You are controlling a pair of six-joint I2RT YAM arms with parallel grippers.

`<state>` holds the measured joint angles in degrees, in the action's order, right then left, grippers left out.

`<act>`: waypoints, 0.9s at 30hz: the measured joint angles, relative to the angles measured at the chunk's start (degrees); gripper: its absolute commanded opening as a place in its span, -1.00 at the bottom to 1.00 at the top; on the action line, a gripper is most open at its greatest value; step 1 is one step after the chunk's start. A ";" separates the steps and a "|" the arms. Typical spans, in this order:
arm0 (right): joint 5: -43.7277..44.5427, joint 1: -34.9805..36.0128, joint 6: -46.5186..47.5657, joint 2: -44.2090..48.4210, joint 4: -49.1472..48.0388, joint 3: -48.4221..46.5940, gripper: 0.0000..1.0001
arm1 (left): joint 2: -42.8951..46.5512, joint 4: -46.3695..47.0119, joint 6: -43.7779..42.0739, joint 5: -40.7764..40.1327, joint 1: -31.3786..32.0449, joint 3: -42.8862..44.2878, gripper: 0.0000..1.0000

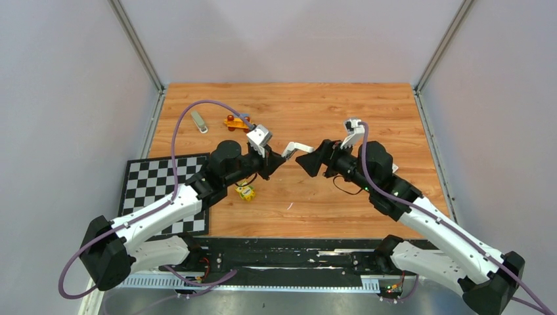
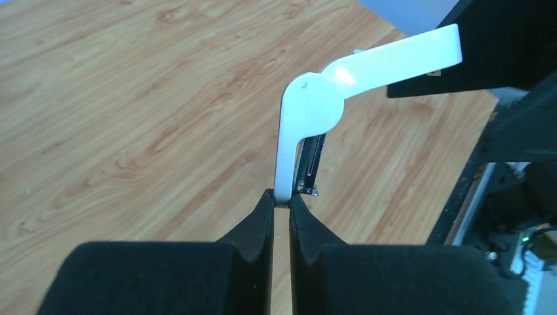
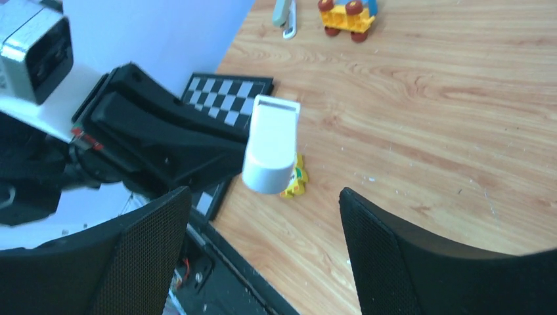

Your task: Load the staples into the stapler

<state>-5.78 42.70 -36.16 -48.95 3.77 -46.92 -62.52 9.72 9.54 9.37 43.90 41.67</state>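
At the near left corner of the counter [image 1: 341,118] lies the checkered mat [image 1: 154,180], partly under my left arm. Beyond it, toward the far left corner, a grey oblong piece [image 1: 199,121] rests on the wood, with an orange toy car [image 1: 236,123] just beside it on the right. A small yellow toy [image 1: 246,192] sits near the mat's right edge, below my left wrist. My left claw [image 2: 281,197] is pressed together on the stapler [image 2: 312,105], pinching the lower end of its white body so that it stands up from my fingertips, lifted off the wood over the middle of the counter. The stapler is hinged open: one white arm rises from my grip to the round pivot, and the other bends away to the right toward my other arm. A dark metal magazine [image 2: 310,164] runs alongside the gripped arm, just above my fingertips. I cannot pick out the staples in any view; a pale fleck [image 1: 289,205] on the wood toward the near edge is too small to tell. My right claw [image 3: 261,191] faces the left one from the right, its fingers spread wide and holding nothing. The free end of the stapler points in between those fingers without touching either one.
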 measured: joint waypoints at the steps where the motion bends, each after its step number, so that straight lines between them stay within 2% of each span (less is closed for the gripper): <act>1: 0.70 0.00 -0.59 -0.28 -1.55 0.44 0.68 | 0.00 0.74 2.12 0.00 0.00 0.00 -1.00; 7: 3.74 0.02 -3.76 -5.20 -6.51 0.37 0.53 | 0.00 3.61 7.93 0.04 0.00 0.00 -1.00; 18: 7.02 0.76 -6.84 -12.00 -8.66 -2.69 0.19 | 0.00 4.79 10.08 0.50 0.00 0.00 -1.00; 21: 7.45 0.79 -6.97 -13.22 -8.70 -3.74 0.03 | -0.07 4.85 10.45 0.52 0.00 0.00 -1.00; 27: 8.07 0.90 -8.07 -14.25 -9.60 -4.70 -0.57 | -1.09 5.31 11.10 0.79 0.00 0.00 -1.00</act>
<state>2.28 43.59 -44.23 -63.20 -5.82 -51.62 -63.61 15.03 20.64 10.15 43.90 41.67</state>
